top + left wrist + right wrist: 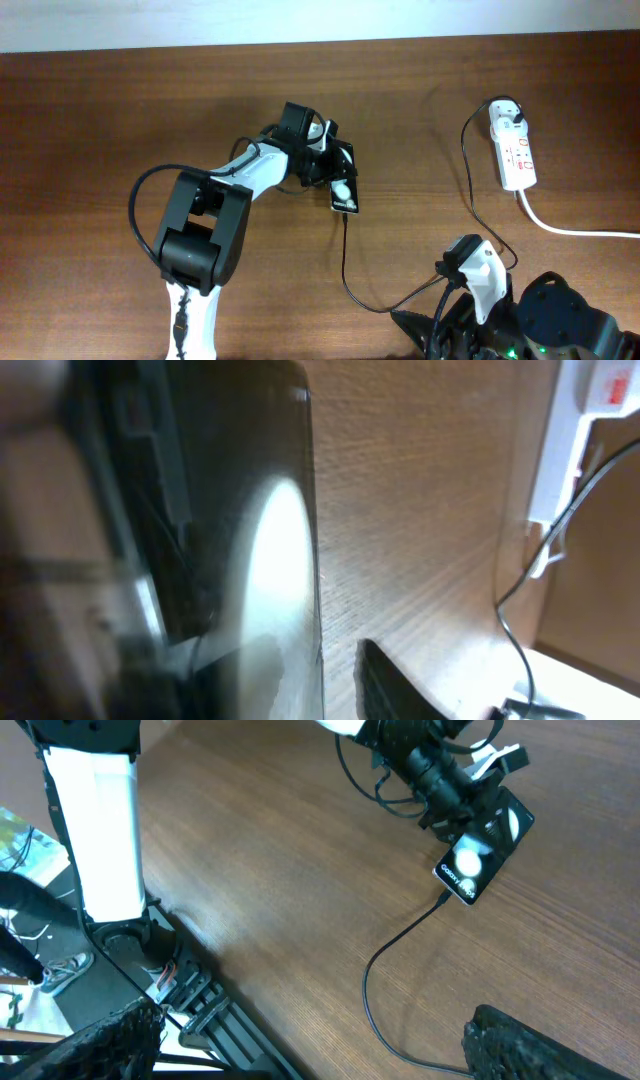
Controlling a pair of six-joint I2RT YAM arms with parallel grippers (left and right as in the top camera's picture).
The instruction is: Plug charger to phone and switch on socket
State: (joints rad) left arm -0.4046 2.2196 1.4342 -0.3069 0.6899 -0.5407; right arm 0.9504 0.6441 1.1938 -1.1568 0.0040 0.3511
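Phone (345, 194): charger (344, 262) plugged in; my left claw (330, 165) is letting go of its far end, arm stretched forward; my right claw (312, 1022) gapes apart, arm folded near.

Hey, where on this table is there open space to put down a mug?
Bare tabletop lies left of the left arm and between the phone and the power strip. Crowded: around the phone under the left gripper, and lower right where the charger cable loops.
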